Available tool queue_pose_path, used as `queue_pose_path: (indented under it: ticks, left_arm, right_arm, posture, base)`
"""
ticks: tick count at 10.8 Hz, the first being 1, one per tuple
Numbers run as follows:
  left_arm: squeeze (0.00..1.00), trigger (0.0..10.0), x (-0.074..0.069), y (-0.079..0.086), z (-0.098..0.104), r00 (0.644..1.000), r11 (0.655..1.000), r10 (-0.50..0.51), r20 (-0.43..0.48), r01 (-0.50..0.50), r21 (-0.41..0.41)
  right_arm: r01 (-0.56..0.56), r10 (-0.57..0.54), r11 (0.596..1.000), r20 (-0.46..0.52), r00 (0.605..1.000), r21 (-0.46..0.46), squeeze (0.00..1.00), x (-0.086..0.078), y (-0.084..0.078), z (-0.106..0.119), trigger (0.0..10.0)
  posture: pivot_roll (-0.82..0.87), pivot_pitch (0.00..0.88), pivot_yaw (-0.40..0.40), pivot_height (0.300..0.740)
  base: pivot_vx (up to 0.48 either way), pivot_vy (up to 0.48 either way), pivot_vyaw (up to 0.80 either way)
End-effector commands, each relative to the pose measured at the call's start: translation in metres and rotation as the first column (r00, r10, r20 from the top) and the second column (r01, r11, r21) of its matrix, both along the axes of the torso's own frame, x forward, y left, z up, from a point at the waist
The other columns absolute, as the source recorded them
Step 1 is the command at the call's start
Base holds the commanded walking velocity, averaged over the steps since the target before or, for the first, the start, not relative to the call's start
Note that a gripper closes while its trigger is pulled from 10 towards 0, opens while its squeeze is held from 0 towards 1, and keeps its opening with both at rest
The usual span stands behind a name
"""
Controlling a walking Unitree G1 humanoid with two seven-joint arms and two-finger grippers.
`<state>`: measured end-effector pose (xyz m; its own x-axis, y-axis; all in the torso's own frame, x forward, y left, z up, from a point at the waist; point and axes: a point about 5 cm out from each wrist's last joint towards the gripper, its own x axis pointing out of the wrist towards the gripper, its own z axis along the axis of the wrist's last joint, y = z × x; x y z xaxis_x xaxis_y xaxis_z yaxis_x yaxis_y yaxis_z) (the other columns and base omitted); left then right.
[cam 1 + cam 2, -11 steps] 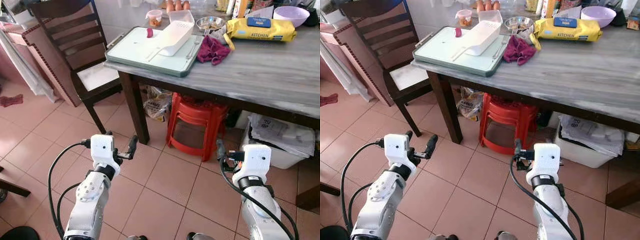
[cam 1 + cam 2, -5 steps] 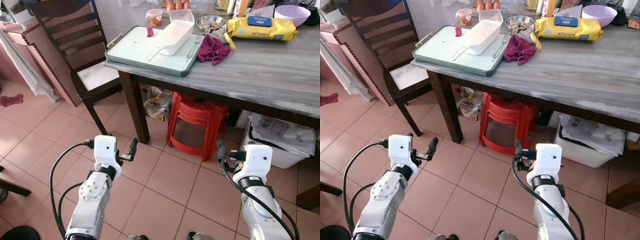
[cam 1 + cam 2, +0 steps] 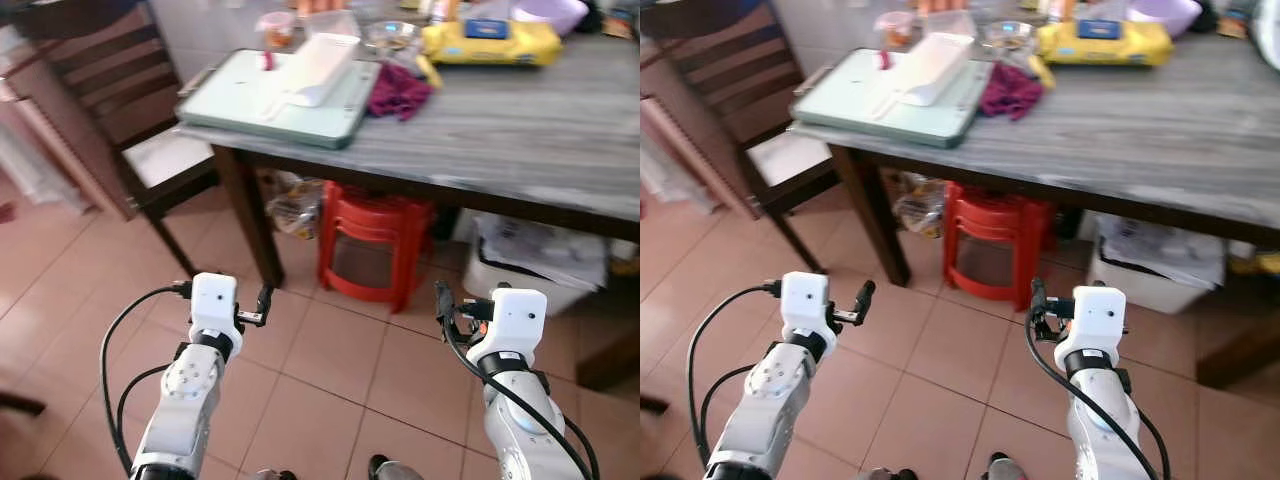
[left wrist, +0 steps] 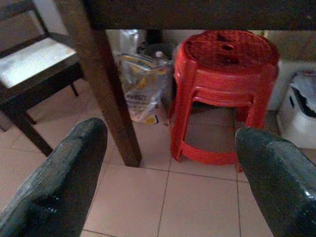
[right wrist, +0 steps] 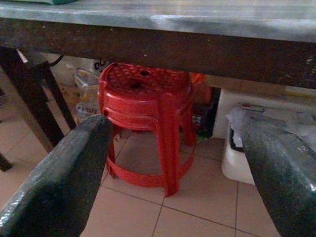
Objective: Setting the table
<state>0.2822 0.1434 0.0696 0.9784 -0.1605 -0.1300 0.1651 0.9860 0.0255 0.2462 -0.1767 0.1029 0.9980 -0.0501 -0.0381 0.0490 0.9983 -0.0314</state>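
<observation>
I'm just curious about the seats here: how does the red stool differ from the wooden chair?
The stool is bright red plastic; the chair is dark wood with a pale seat. The stool has no back; the chair has a slatted one. The stool is tucked under the table; the chair stands at the table's end. Both rest on the tiled floor.

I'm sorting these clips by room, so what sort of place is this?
Most likely a home kitchen or dining corner: a grey-topped table crowded with a tray, a yellow wipes pack and bowls, a dark wooden chair beside it, red plastic stools underneath.
</observation>
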Motion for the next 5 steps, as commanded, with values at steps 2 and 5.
queue_pose_path:
  ticks: [2,5]
  left_arm:
    - [0.00,10.0,-0.0008,0.0058,-0.0039,1.000,1.000,0.021,-0.023,-0.021,0.021]
    - [0.00,10.0,0.0004,0.0060,-0.0034,0.999,0.998,0.028,-0.021,-0.027,0.049]
  right_arm:
    - [-0.010,0.010,1.000,-0.006,1.000,0.015,0.00,-0.0005,0.0033,-0.0015,10.0]
    - [0.000,0.000,1.000,0.000,1.000,0.013,0.00,-0.0002,0.0017,-0.0013,10.0]
  posture:
    - [-0.08,0.127,0.107,0.740]
    - [-0.08,0.124,0.109,0.740]
  base:
    - [0.000,0.000,-0.36]
    - [-0.274,0.000,0.00]
